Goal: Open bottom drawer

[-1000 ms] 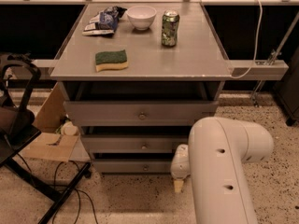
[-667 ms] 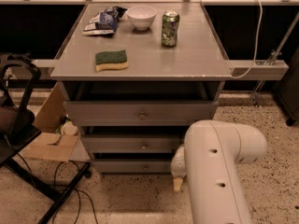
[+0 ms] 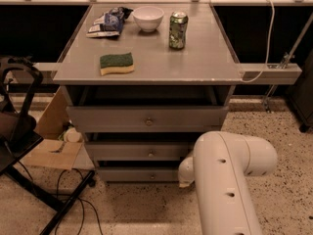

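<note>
The bottom drawer [image 3: 132, 175] is the lowest and narrowest-looking of three grey drawer fronts under the grey table, with a small round knob [image 3: 152, 176] at its middle. Its front sits about flush with the cabinet. My white arm [image 3: 230, 180] fills the lower right. Its end, with the gripper [image 3: 185, 176], sits low against the right end of the bottom drawer front, to the right of the knob. Most of the gripper is hidden by the arm.
Middle drawer [image 3: 142, 152] and top drawer [image 3: 146, 117] are above. The table top [image 3: 195, 58] holds a green sponge [image 3: 116, 63], a white bowl [image 3: 148, 18], a green can [image 3: 178, 30] and a snack bag [image 3: 107, 22]. A black chair [image 3: 19, 126], cables and a cardboard box [image 3: 51, 151] stand left.
My arm has shifted slightly to the left, towards the drawers. The drawers have not moved.
</note>
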`<action>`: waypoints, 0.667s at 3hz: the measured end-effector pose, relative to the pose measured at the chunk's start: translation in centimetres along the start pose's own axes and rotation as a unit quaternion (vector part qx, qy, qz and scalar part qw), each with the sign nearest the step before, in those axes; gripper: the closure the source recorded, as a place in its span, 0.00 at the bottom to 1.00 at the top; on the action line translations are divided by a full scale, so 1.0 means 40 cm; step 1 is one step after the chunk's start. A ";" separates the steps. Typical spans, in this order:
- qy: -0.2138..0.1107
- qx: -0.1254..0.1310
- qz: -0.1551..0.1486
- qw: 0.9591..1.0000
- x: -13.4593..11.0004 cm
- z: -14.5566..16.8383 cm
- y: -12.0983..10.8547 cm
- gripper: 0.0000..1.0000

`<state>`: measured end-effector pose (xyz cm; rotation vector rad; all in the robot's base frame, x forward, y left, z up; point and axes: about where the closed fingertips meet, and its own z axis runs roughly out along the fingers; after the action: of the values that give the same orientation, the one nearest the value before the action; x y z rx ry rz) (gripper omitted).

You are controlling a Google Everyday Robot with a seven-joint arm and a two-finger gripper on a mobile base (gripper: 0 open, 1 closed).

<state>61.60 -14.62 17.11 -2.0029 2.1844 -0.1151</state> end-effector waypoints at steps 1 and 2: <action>-0.004 0.000 0.009 1.000 0.007 -0.002 -0.007 0.72; -0.004 0.000 0.009 1.000 0.006 -0.017 -0.010 0.95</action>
<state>61.86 -14.94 17.82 -1.9806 2.1967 -0.1056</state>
